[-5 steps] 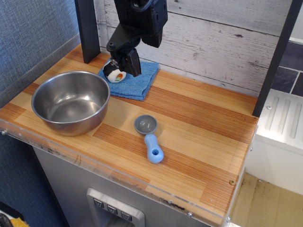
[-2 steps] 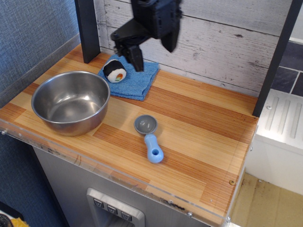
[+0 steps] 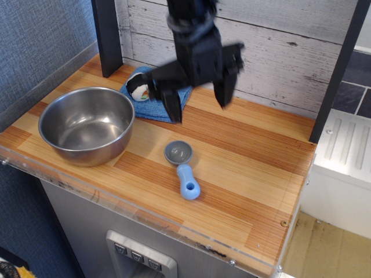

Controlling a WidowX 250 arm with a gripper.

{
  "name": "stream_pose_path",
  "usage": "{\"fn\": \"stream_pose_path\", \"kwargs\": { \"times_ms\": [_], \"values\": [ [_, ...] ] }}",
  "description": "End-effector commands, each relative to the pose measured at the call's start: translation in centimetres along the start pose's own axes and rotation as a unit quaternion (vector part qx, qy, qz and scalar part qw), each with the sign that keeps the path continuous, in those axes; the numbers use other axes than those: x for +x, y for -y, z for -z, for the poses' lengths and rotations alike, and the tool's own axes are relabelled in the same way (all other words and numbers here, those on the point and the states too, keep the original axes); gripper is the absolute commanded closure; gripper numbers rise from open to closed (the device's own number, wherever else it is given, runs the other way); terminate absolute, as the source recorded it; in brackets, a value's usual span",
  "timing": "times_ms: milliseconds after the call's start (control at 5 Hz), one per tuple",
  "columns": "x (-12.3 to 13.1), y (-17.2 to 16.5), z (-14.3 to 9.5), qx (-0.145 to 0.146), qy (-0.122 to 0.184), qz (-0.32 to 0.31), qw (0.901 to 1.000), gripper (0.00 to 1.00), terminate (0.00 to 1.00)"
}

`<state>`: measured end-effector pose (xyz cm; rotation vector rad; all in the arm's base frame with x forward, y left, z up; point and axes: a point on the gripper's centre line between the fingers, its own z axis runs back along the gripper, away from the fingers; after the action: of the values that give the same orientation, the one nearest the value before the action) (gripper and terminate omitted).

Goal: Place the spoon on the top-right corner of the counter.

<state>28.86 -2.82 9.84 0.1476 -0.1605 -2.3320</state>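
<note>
The spoon [image 3: 182, 167] lies flat near the middle of the counter [image 3: 249, 174], grey bowl toward the back, light-blue handle pointing to the front edge. My gripper [image 3: 199, 105] hangs above the counter just behind the spoon, blurred by motion. Its two black fingers [image 3: 172, 107] are spread wide apart and hold nothing. It is a short way above and behind the spoon's bowl, not touching it.
A large steel bowl [image 3: 87, 124] stands at the left. A blue cloth [image 3: 157, 103] lies at the back with a sushi-roll toy [image 3: 139, 87] on it, partly behind my arm. Dark posts stand at the back left [image 3: 107, 37] and right [image 3: 336, 75].
My gripper has let go of the sushi-roll toy on the cloth, then moved right and down toward the spoon, with its fingers opening wide. The spoon has not moved.
</note>
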Motion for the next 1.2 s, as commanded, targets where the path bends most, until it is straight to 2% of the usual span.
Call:
{"fn": "stream_pose_path", "kwargs": {
  "times_ms": [0,200,400,600,1000],
  "values": [
    [2.7,1.1,1.1,-0.017,0.013,0.091,0.9956,0.00,0.00],
    [2.5,1.8,2.5,-0.047,0.014,0.115,0.9922,0.00,0.00],
    [1.7,2.0,3.6,-0.076,-0.004,0.141,0.9871,0.00,0.00],
    [1.6,2.7,4.8,-0.090,-0.006,0.136,0.9865,0.00,0.00],
    [2.3,3.5,7.1,-0.097,0.012,0.122,0.9878,0.00,0.00]
  ]
}}
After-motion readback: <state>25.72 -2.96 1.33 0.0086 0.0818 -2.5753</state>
